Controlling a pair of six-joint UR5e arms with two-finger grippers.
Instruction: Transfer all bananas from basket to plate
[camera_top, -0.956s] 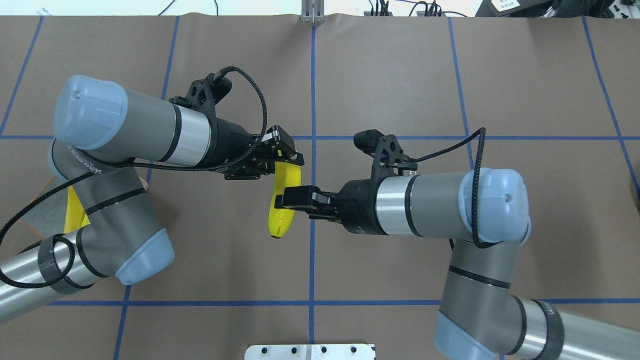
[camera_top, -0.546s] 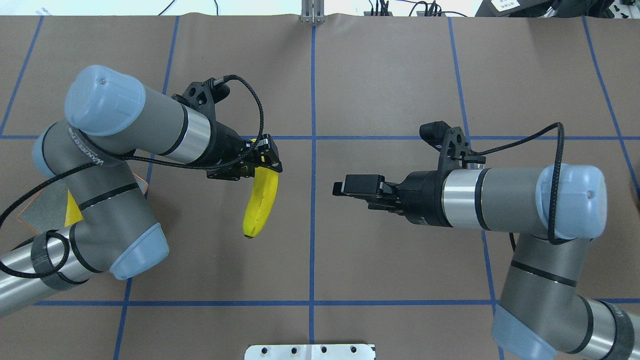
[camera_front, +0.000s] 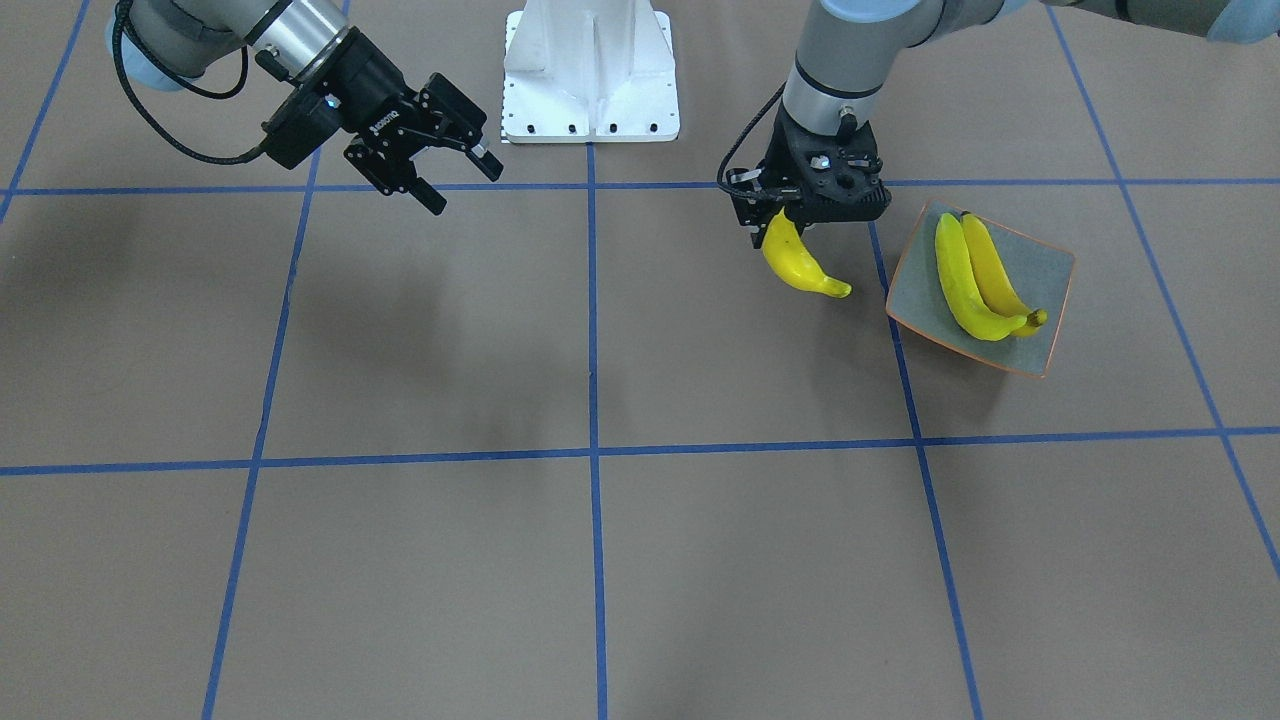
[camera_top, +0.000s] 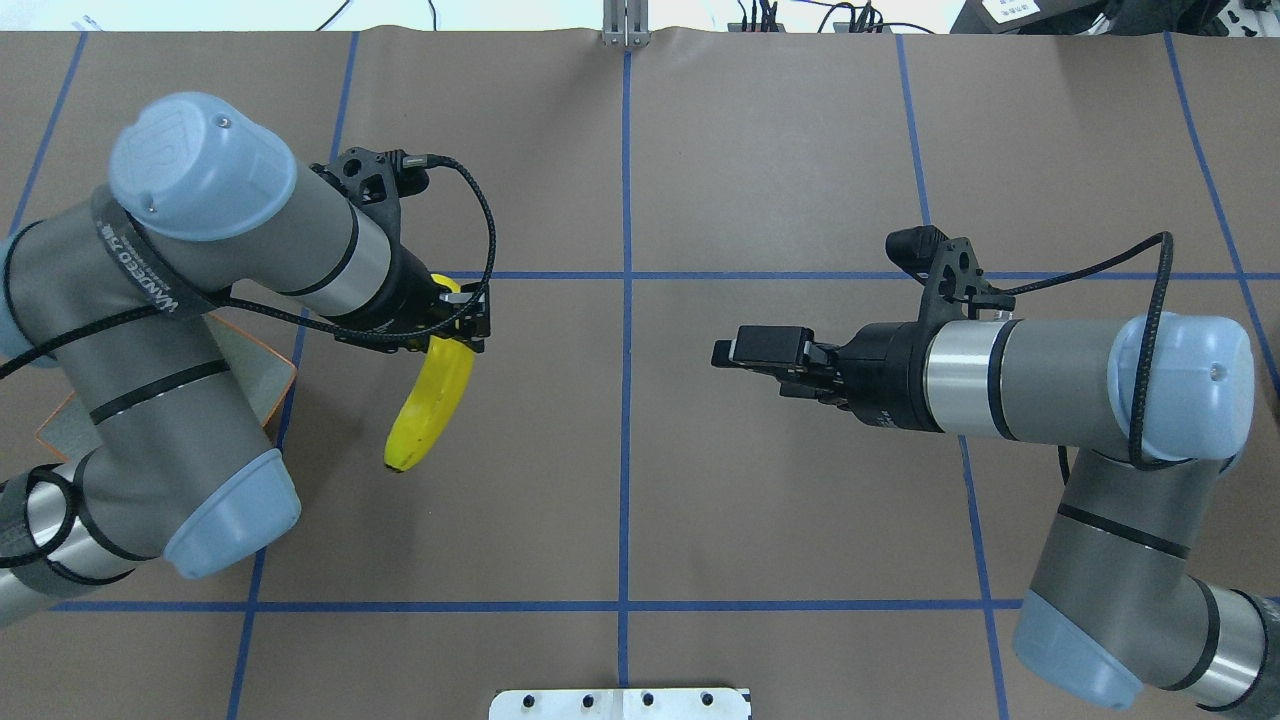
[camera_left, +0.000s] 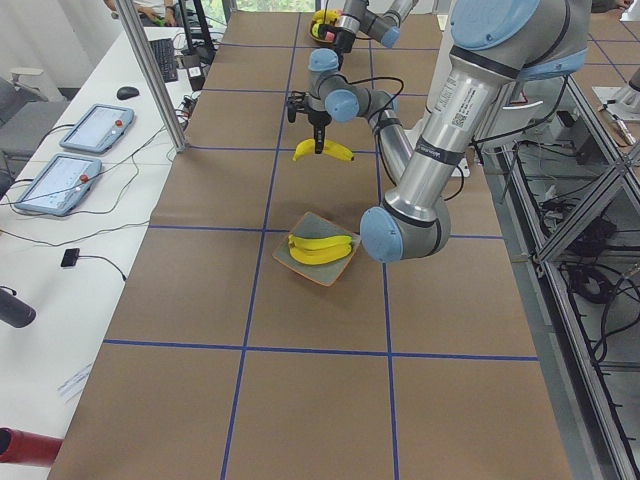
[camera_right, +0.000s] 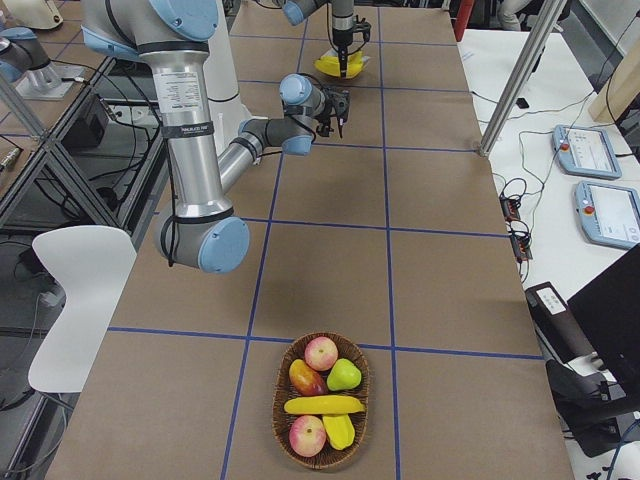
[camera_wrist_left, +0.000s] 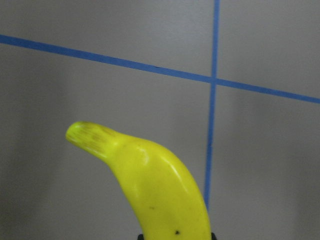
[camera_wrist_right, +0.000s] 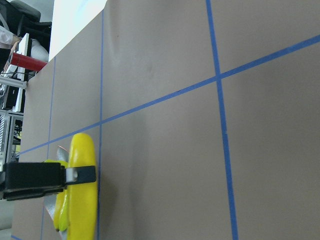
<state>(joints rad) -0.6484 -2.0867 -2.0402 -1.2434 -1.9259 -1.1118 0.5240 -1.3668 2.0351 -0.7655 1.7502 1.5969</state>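
The banana (camera_front: 800, 268) in transit is bright yellow, smooth and curved, with a few small dark specks and a dark tip at one end. The left end effector (camera_front: 792, 218) is clamped on it near the middle, the ends sticking out on both sides of the fingers, above the brown surface (camera_front: 600, 560) and near the plate (camera_front: 1045, 275), short of its orange rim. Two bananas (camera_front: 975, 275) of the same colour lie side by side, touching, on the grey-blue plate. One further banana (camera_right: 322, 404) lies across the wicker basket (camera_right: 280, 400) at the far end of the surface, among other fruit; a second yellow piece beside it is too small to identify. The right end effector (camera_front: 462, 172) is spread wide and holds nothing, well apart from the plate. Count: four bananas, one plate, one basket.
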